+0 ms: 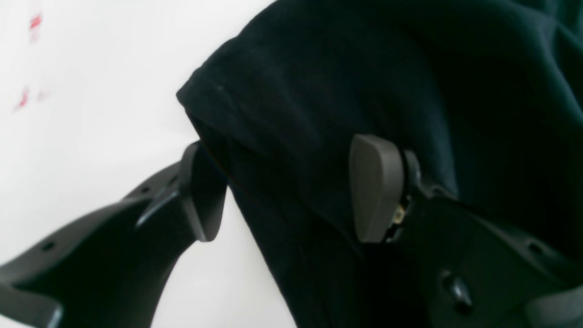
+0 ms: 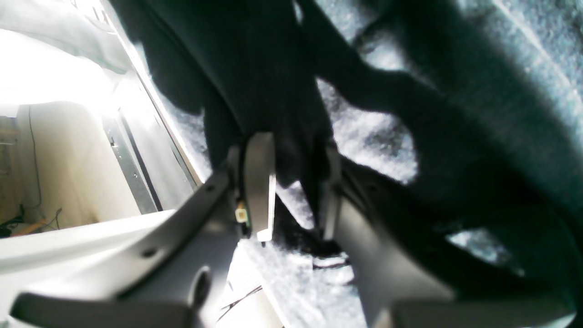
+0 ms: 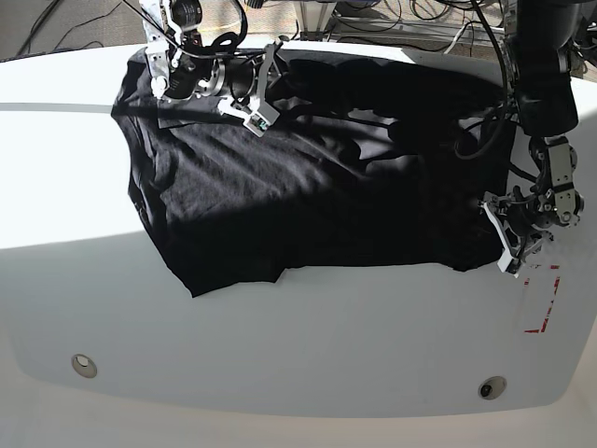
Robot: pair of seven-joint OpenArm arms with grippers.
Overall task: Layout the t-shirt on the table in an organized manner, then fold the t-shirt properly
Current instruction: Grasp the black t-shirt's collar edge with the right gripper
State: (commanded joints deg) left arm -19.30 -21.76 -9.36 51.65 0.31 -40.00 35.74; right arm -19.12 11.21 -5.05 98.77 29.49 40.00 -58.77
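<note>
Spreading the shirt (image 3: 308, 210) on the table (image 3: 280, 355) could just bunch it up if the left gripper (image 1: 289, 189), jaws wide over an edge, and right gripper (image 2: 298, 187), grip unclear, pull unevenly.

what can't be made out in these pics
- Any print on the large black cloth t-shirt: none shows in the base view, where dark creases and both arms cover parts.
- The shirt's far edge: partly behind the arm at the base view's left.
- Whether the grey-padded right end effector pinches cloth: blurred and dark in the right wrist view.
- Red table marks: blurred, cut off in the left wrist view.
</note>
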